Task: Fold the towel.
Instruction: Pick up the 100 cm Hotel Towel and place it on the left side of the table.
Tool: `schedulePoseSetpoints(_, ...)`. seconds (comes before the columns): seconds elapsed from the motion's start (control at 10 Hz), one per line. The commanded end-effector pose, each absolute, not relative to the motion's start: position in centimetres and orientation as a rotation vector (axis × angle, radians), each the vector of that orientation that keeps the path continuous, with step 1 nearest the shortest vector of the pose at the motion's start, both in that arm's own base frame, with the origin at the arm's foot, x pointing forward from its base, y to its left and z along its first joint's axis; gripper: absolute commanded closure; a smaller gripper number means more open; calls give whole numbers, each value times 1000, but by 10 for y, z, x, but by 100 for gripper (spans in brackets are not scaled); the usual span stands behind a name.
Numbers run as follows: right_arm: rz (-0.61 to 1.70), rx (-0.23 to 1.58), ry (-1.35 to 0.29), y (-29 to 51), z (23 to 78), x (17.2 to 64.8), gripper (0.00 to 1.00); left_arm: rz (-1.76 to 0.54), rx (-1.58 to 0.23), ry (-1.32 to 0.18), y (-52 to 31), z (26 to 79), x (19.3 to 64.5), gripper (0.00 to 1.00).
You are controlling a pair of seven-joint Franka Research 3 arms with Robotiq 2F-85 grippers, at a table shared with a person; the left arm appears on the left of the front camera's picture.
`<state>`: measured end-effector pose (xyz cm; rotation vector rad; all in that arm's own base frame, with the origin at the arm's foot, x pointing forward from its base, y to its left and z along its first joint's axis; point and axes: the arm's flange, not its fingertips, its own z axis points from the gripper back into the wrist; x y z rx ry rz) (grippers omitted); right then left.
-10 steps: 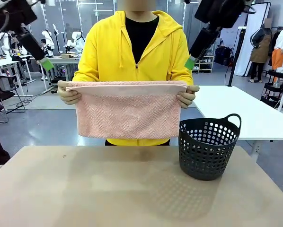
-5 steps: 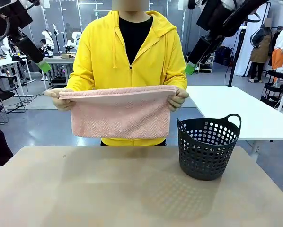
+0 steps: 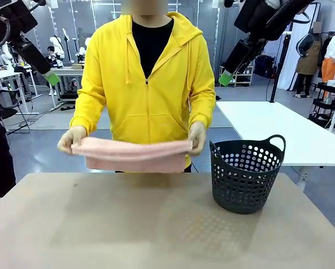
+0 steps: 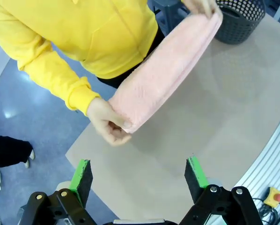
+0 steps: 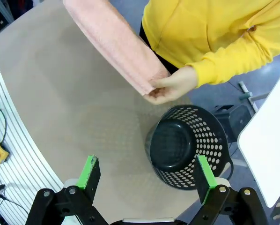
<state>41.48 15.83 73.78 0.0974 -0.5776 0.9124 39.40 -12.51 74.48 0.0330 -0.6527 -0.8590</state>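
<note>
Towel (image 3: 131, 154), folded to a narrow pink strip, hangs between a person's hands (image 3: 72, 141) just above the far edge of the desk (image 3: 128, 224) (beside a black basket (image 3: 246, 176)). Both arms' jaws stand released, raised high, grasping nothing.

The towel (image 3: 131, 155) is nubby cloth, the basket (image 3: 246, 188) matt plastic, the table (image 3: 128, 224) smooth.

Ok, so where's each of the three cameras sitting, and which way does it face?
Front: fixed between the arms, looking across the table at the person holding the towel; left gripper and right gripper hang high, open.
Left wrist: looks down past its own fingers at one hand on a towel end.
Right wrist: looks down past its fingers at the basket and the other hand.
Shared: all three show towel and basket.
</note>
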Motion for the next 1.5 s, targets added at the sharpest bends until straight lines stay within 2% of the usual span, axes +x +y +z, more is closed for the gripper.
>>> schedulePoseSetpoints(0.0,909,94,-571,158,739,415,0,-866,35,-640,-124,749,395,0)
schedulePoseSetpoints(1.4,909,94,-571,158,739,415,0,-866,35,-640,-124,749,395,0)
